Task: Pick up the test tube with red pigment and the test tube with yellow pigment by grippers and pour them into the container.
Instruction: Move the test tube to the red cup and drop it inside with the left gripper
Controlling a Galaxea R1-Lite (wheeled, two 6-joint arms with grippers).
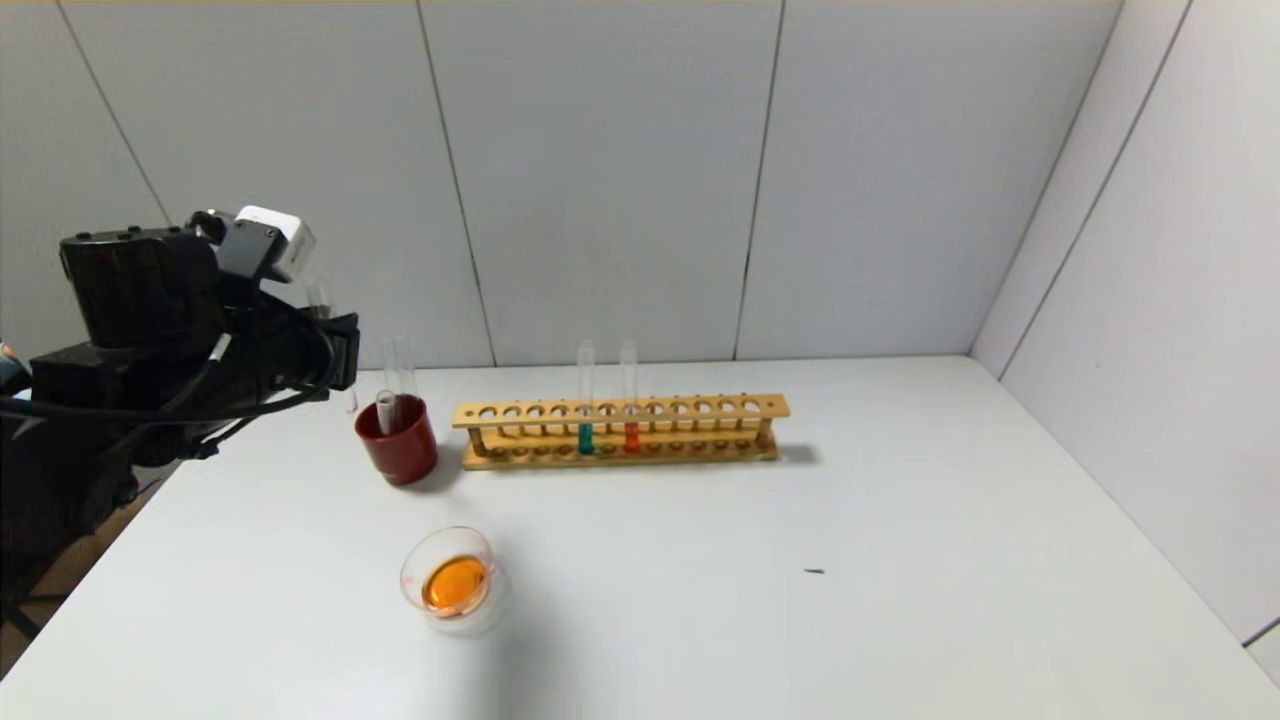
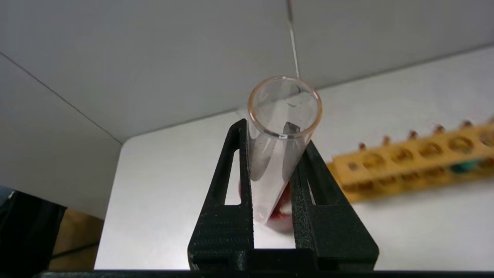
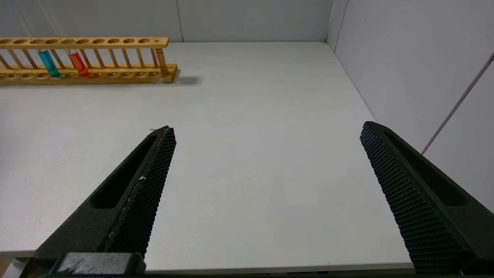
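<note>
My left gripper [image 2: 274,135] is shut on a clear test tube [image 2: 278,162] with no liquid showing in it, held raised at the table's far left [image 1: 335,350]; the dark red cup shows blurred just behind the tube's lower end. The container [image 1: 408,575] stands at front left with orange liquid in it. A test tube with red pigment [image 1: 631,437] stands in the wooden rack and also shows in the right wrist view [image 3: 79,63]. No yellow liquid shows in any tube. My right gripper [image 3: 266,131] is open and empty above the table's near right part, out of the head view.
The wooden rack [image 1: 700,408] stands at the back middle, with a teal tube [image 1: 585,438] beside the red one. The dark red cup [image 1: 397,450] left of the rack holds clear empty tubes [image 1: 386,410]. Walls close in the back and right.
</note>
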